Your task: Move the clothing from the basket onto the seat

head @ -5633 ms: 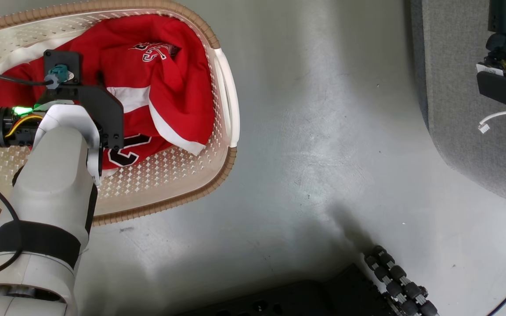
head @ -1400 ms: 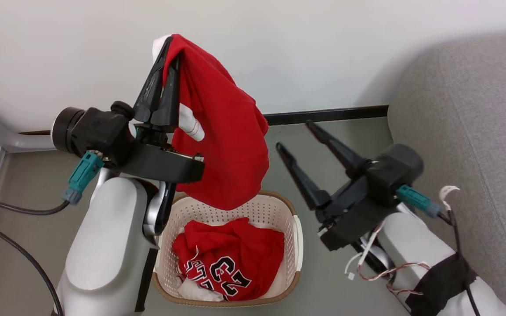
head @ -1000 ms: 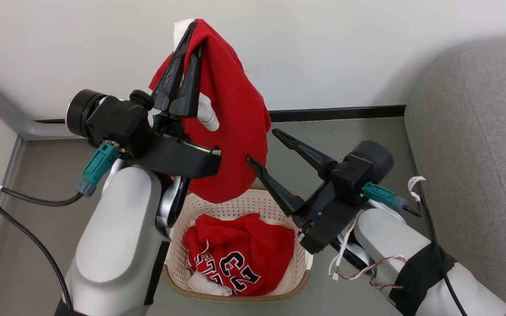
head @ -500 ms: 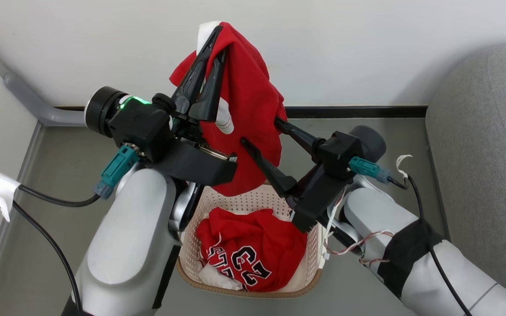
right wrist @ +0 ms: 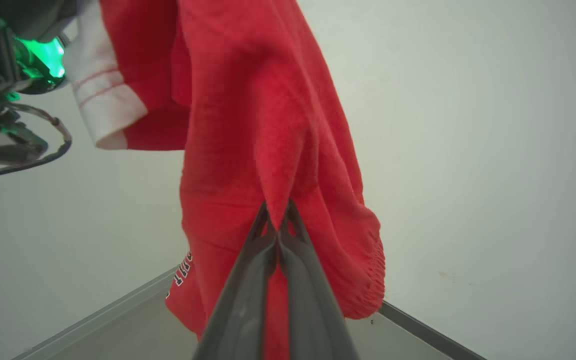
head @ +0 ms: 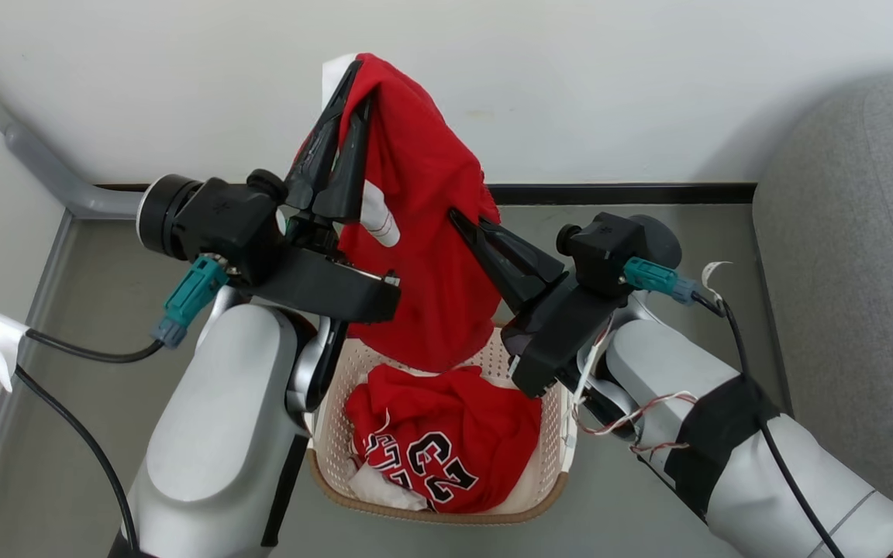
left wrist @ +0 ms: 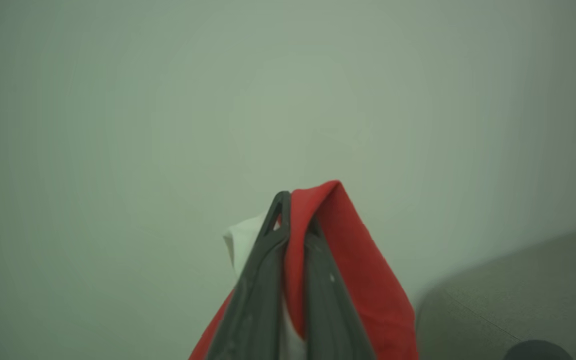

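Red jersey (head: 423,194) held above the basket (head: 553,446).
My left end effector (head: 359,81) is clamped on its top, my right end effector (head: 458,217) on its side; the basket holds another jersey (head: 446,434) and white fabric (head: 384,496).

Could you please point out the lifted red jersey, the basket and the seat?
lifted red jersey (head: 423,256), head view, on its hanging red middle.
basket (head: 549,461), head view, on its perforated right wall.
seat (head: 857,256), head view, on bare grey upholstery.
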Motion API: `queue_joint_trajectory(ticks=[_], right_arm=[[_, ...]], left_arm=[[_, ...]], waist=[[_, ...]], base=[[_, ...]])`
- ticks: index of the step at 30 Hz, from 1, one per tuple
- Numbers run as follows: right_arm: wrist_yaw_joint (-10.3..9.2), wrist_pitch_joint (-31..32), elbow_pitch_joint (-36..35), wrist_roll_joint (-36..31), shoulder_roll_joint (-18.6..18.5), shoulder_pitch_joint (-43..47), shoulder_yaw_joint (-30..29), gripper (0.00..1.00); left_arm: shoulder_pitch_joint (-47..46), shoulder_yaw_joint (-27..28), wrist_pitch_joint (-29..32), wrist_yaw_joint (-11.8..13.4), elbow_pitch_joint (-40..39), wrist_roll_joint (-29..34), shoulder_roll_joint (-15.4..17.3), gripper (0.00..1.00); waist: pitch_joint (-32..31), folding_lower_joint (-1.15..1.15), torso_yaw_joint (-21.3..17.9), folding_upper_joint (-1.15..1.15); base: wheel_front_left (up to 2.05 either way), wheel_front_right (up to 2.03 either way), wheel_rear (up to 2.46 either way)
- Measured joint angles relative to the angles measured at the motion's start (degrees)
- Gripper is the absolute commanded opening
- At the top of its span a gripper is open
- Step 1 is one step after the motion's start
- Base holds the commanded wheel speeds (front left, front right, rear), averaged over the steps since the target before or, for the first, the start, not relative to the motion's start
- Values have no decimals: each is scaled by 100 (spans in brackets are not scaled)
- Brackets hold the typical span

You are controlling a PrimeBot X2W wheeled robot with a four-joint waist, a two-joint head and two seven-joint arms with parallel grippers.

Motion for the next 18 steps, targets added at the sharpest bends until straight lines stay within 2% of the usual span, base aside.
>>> queue_joint_trajectory(ticks=[1, 3, 8, 18], right_arm=[[0, 0, -9, 34, 0, -1, 0, 0], [0, 0, -14, 96, 0, -1, 0, 0], [0, 0, -80, 182, 0, -43, -16, 0], [0, 0, -200, 257, 0, -70, -164, 0]], left_arm=[[11, 20, 0, 1, 32, 0, 0, 22], [54, 55, 0, 7, 73, 0, -2, 100], [83, 162, 0, 149, 274, -4, 8, 100], [99, 253, -1, 205, 576, 1, 56, 100]], waist=[[-1, 0, -20, 0], [-4, 0, -60, 0], [-17, 0, -150, 0], [-36, 0, -215, -1]], base=[[0, 0, 0], [0, 0, 0], [0, 0, 0], [0, 0, 0]])
